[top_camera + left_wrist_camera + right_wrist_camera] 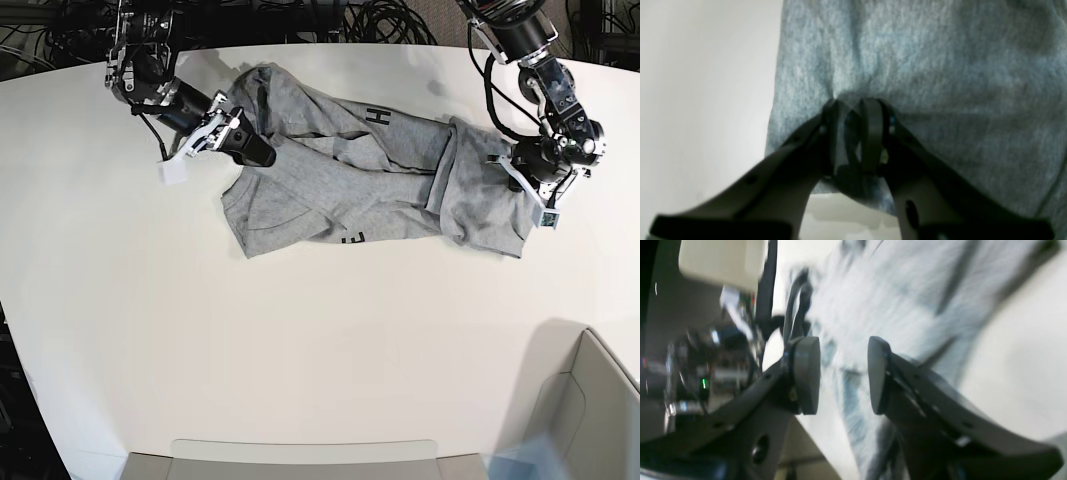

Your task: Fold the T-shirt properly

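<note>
Crumpled across the upper middle of the white table (300, 360): the T-shirt (350, 180), long axis running side to side in the base view, tilted slightly downward toward that view's right. Heather-grey knit, soft and fuzzy up close, rumpled into ridges and overlapping flaps rather than lying flat. Black block lettering peeking out in two spots only, an "H" near the top edge and an "E" at the lower edge; the rest of the print folded under and unreadable. Neck and sleeves hard to pick out among the folds.

At the shirt's right end in the base view, the left gripper (853, 106), dark fingers (870, 133) drawn together and pinching a pucker of grey cloth beside its edge, bare table just to one side. Fingertips partly buried in the fabric.

At the opposite end, the right gripper (843, 376), flat rounded pads (806, 373) standing apart with a clear gap, nothing clamped between them; cloth behind the gap smeared by motion blur, dark streaks on it impossible to identify. Contact with the shirt not certain from the base view.

Lower right corner: part of a pale bin (600, 400), cut off by the frame.
</note>
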`<state>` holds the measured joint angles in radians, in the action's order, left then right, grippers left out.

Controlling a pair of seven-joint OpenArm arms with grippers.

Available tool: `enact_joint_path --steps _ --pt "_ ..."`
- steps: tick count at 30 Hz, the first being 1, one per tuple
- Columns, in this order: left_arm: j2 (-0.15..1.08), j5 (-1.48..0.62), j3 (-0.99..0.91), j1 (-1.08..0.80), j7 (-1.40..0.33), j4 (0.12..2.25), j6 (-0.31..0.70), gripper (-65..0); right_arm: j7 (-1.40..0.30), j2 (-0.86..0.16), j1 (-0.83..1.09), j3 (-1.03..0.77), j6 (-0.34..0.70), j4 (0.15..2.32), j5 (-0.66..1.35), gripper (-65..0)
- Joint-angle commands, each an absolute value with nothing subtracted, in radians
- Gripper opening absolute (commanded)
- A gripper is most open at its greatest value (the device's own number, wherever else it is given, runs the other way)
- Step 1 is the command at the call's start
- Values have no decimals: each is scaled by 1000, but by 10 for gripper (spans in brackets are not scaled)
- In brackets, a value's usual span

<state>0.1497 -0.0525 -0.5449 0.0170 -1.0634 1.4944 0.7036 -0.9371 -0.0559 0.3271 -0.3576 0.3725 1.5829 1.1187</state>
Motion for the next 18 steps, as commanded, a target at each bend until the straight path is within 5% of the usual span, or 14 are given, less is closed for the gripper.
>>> enact_joint_path --steps 1,18 --pt "151 -15 -541 13 -1099 1486 698 -531 -920 -56 321 -387 374 1604 1122 -409" --pt "151 -18 -541 13 -1099 1486 698 -531 -924 2 326 -423 -19 1724 944 -410"
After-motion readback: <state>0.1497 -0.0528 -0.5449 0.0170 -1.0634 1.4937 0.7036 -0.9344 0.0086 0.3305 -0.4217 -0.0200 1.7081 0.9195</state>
